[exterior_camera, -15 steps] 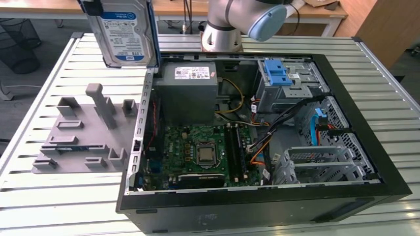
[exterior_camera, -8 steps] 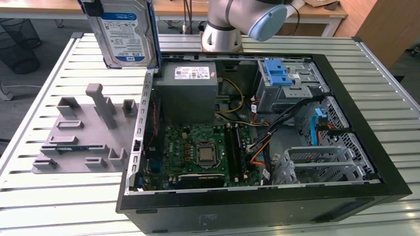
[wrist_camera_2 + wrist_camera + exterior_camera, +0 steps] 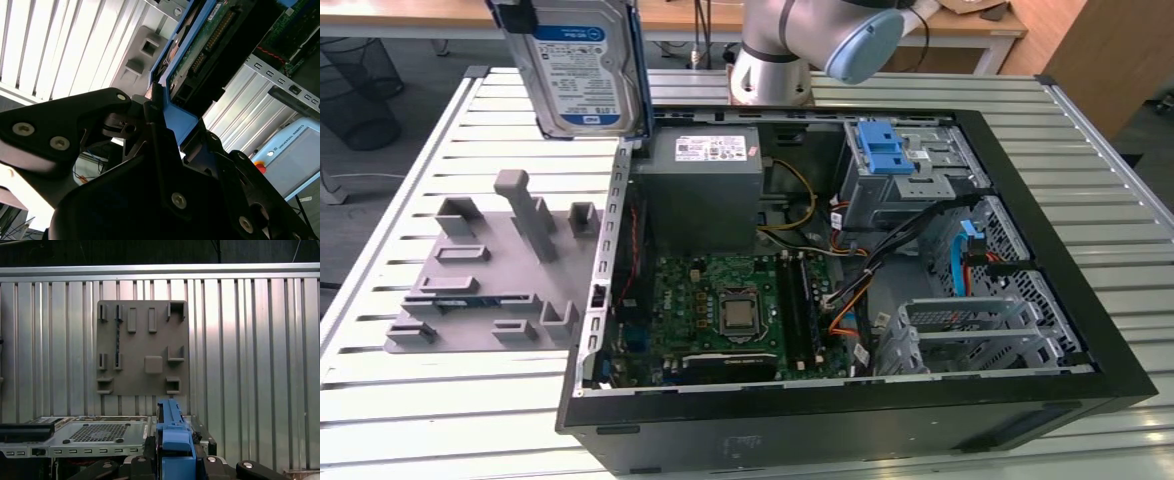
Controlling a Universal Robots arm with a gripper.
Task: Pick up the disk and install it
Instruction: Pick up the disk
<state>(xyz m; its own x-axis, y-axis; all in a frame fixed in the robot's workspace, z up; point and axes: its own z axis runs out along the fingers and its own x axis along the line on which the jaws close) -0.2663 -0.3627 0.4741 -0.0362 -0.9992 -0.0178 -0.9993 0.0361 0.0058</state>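
The arm (image 3: 771, 62) has a brushed silver-grey look, made of fat round tube sections, with a pale blue cap (image 3: 865, 42) over the end of one joint, smooth and domed. The gripper (image 3: 172, 117) is all black in the second wrist view. It's flat, thick plates with rounded outlines, stacked like links, plus narrower black fingers (image 3: 156, 125) with squared-off edges. Shiny silver screws (image 3: 23, 129) sit sunk into the plates, two close together on one plate and a couple more spread over the others. Same deal in the first wrist view: black rounded links, each with a small silver screw head (image 3: 208, 459) at the pivot.
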